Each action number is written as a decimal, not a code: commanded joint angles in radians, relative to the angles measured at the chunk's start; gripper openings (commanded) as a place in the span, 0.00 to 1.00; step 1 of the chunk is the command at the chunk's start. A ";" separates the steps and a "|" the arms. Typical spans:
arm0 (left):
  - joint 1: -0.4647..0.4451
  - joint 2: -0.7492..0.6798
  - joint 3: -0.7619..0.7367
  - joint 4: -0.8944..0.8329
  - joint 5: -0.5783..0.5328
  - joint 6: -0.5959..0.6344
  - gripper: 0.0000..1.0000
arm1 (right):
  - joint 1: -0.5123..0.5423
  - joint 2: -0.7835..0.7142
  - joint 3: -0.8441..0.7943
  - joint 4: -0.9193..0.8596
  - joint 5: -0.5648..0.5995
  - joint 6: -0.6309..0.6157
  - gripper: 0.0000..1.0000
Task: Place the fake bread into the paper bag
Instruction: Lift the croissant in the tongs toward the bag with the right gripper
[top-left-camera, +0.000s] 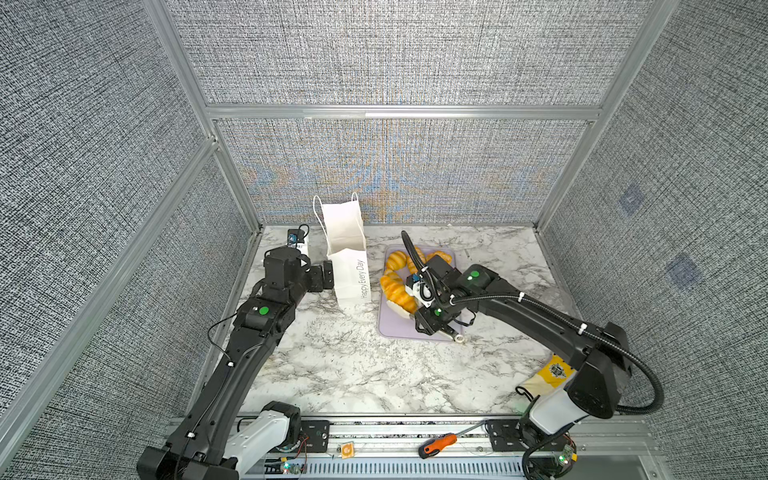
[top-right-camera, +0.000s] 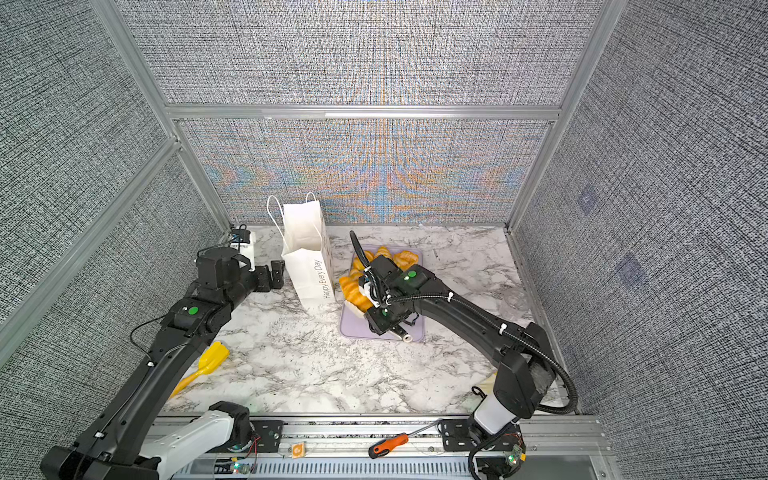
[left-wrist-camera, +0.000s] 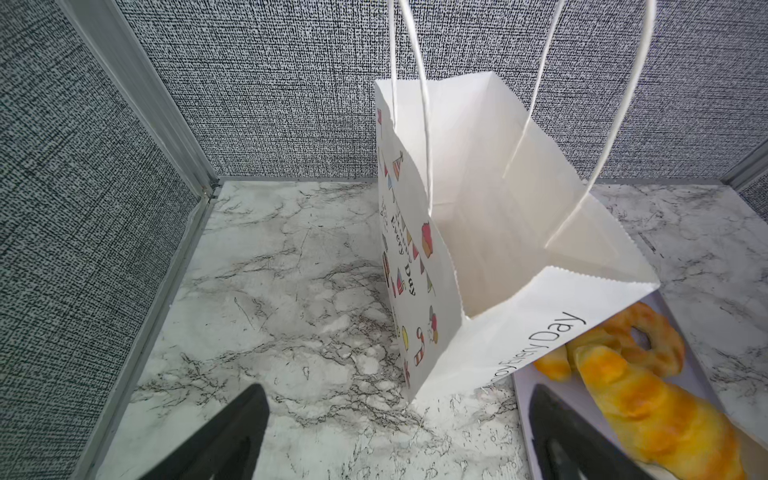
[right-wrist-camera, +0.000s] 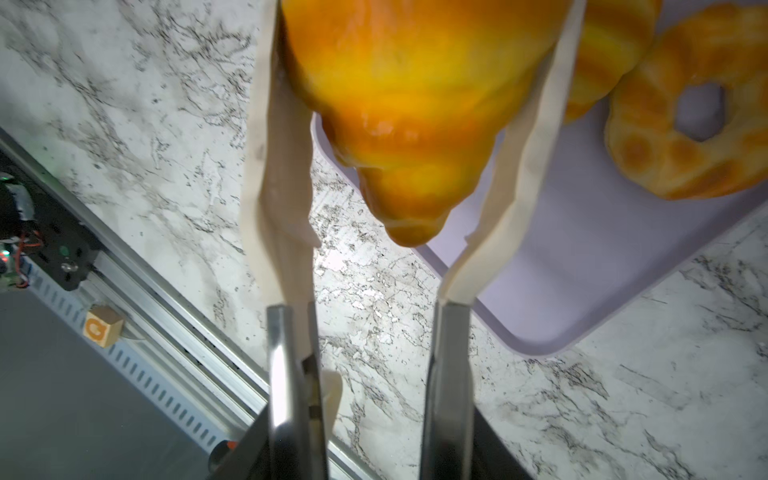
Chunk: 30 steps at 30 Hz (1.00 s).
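Observation:
The white paper bag (top-left-camera: 349, 274) (top-right-camera: 309, 270) (left-wrist-camera: 498, 208) stands open on the marble table, and no bread shows inside it. My left gripper (top-left-camera: 324, 276) (left-wrist-camera: 395, 457) is open and empty, just left of the bag. The fake bread (top-left-camera: 397, 259) (top-right-camera: 399, 257) lies piled on a lilac tray (top-left-camera: 395, 332) (right-wrist-camera: 561, 291). My right gripper (top-left-camera: 434, 324) (right-wrist-camera: 370, 453) is shut on metal tongs (right-wrist-camera: 451, 353). Their cream tips clasp a croissant (right-wrist-camera: 407, 104) (top-left-camera: 395, 291) at the tray's near-left part. A ring pastry (right-wrist-camera: 698, 112) (left-wrist-camera: 648, 340) lies beside it.
A yellow-and-black glove (top-left-camera: 548, 374) lies by the right arm's base. A yellow scoop (top-right-camera: 208, 361) rests near the left arm. An orange-handled screwdriver (top-left-camera: 440, 444) and a small wooden block (top-left-camera: 346, 449) sit on the front rail. Grey fabric walls close three sides.

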 joint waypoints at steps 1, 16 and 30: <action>0.002 0.002 0.002 0.032 0.014 0.012 0.99 | 0.003 -0.025 0.026 0.028 -0.028 0.026 0.49; 0.002 -0.003 0.012 0.032 -0.038 -0.005 0.99 | 0.027 -0.075 0.170 0.019 -0.090 0.046 0.48; 0.002 0.002 0.008 0.026 -0.013 0.001 0.99 | 0.071 0.095 0.441 0.075 -0.192 0.094 0.48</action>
